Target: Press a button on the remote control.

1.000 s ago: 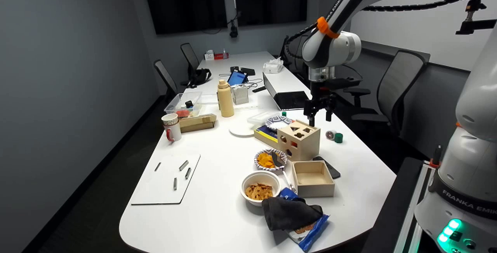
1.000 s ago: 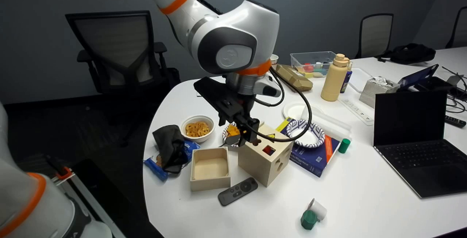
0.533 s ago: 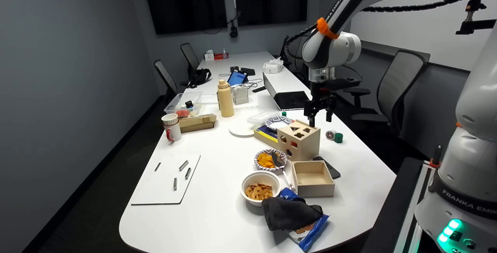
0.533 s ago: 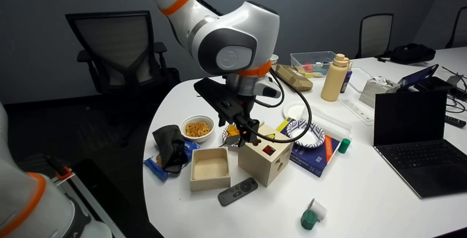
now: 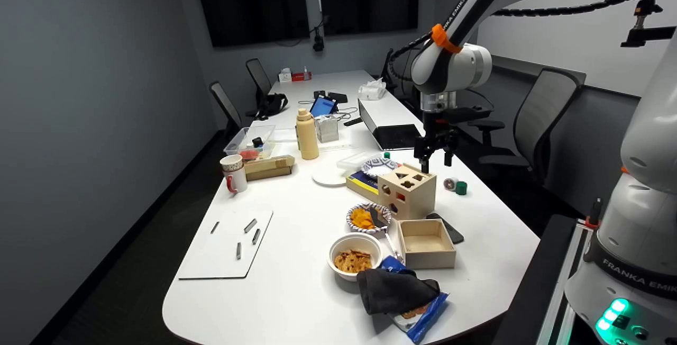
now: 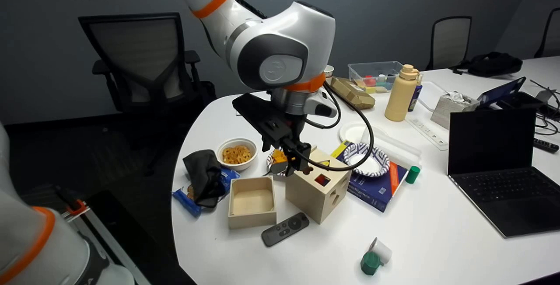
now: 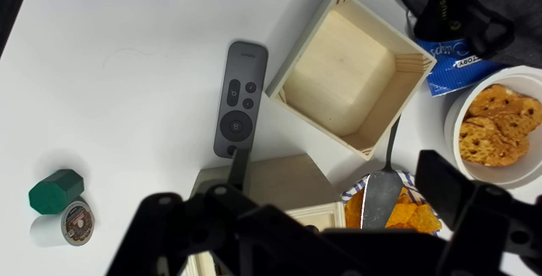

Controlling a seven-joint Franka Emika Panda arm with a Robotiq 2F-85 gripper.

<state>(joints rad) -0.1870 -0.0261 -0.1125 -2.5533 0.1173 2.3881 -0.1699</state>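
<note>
The remote control (image 6: 285, 229) is a slim dark grey oblong lying flat on the white table. It also shows in an exterior view (image 5: 449, 232), partly hidden, and in the wrist view (image 7: 240, 94), buttons up. One fingertip overlaps its lower end in the wrist view. My gripper (image 5: 436, 162) is open and empty, pointing down above the table near the wooden shape-sorter box (image 5: 410, 197). It also shows in an exterior view (image 6: 278, 157), with a finger in front of the box's top edge, and in the wrist view (image 7: 336, 168), with its fingers wide apart.
An open wooden tray (image 6: 252, 220) lies beside the remote. A chip bowl with a spatula (image 7: 383, 191) and a cracker bowl (image 6: 236, 166) are close by. A green piece (image 6: 370, 263) and white pod (image 6: 381, 250) lie nearby. A book (image 6: 372, 194) and laptop (image 6: 507, 202) are farther off.
</note>
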